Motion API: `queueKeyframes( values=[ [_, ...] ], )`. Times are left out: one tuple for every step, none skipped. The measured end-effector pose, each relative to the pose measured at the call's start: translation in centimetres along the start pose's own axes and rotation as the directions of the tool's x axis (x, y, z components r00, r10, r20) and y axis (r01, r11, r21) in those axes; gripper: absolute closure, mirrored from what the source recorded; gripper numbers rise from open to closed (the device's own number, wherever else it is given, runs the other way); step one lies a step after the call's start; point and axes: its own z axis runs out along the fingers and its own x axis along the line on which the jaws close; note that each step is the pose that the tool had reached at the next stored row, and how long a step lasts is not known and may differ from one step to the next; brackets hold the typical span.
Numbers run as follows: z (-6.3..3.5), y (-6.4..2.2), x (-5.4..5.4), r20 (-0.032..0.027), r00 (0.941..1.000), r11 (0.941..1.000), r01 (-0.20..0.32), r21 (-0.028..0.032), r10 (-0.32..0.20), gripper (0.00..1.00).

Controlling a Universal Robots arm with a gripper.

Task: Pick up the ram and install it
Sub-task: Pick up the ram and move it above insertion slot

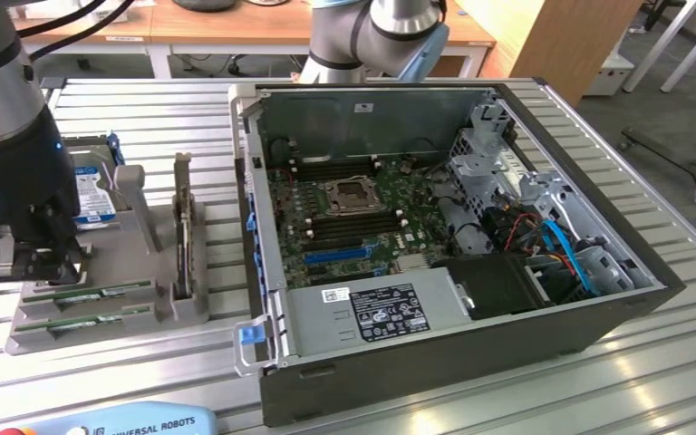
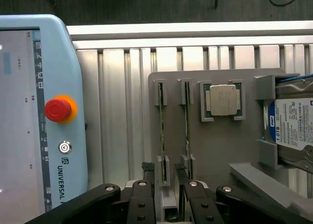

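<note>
Two green ram sticks stand on edge in slots of a grey holder tray (image 2: pixel 215 150). In the wrist view the nearer ram (image 2: pixel 162 128) runs straight in between my fingers, and the second stick (image 2: pixel 187 121) lies just beside it. My gripper (image 2: pixel 165 185) is open, its black fingertips (image 2: pixel 148 177) set either side of the nearer ram's end with a gap showing. In the exterior view the gripper (image 1: pixel 36 270) hangs low over the tray's left end, above the two rams (image 1: pixel 94 295).
A square silver processor (image 2: pixel 223 100) and a hard drive (image 2: pixel 293 128) sit in the same tray. The open computer case (image 1: pixel 445 344) with its motherboard (image 1: pixel 348 208) fills the exterior view's right. A teach pendant (image 2: pixel 44 121) lies beside the tray on the slatted table.
</note>
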Motion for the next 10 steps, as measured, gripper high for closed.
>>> queueKeyframes(
  values=[
    [0.01, -0.22, -0.01, 0.0002, 1.0, 1.0, 0.001, -0.0004, -0.001, 0.7],
    [0.0, -0.43, -0.02, 0.0, 1.0, 1.0, 0.001, -0.0009, -0.001, 0.7],
    [0.0, -0.62, -0.04, 0.0, 1.0, 1.0, 0.002, -0.0011, -0.002, 0.7],
    [0.0, -0.72, -0.04, 0.0001, 1.0, 1.0, 0.002, -0.001, -0.002, 0.7],
    [0.0, -0.72, -0.04, 0.0001, 1.0, 1.0, 0.002, -0.0011, -0.002, 0.7],
    [-0.01, -0.72, -0.04, 0.0, 1.0, 1.0, 0.002, -0.0012, -0.002, 0.7],
    [0.0, -0.72, -0.04, 0.0, 1.0, 1.0, 0.002, -0.0011, -0.002, 0.7],
    [0.0, -0.72, -0.04, 0.0, 1.0, 1.0, 0.002, -0.0012, -0.002, 0.7],
    [0.06, -0.73, -0.04, 0.0001, 1.0, 1.0, 0.002, -0.0011, -0.002, 0.7],
    [0.19, -0.74, -0.04, 0.0001, 1.0, 1.0, 0.002, -0.001, -0.002, 0.7]
  ],
)
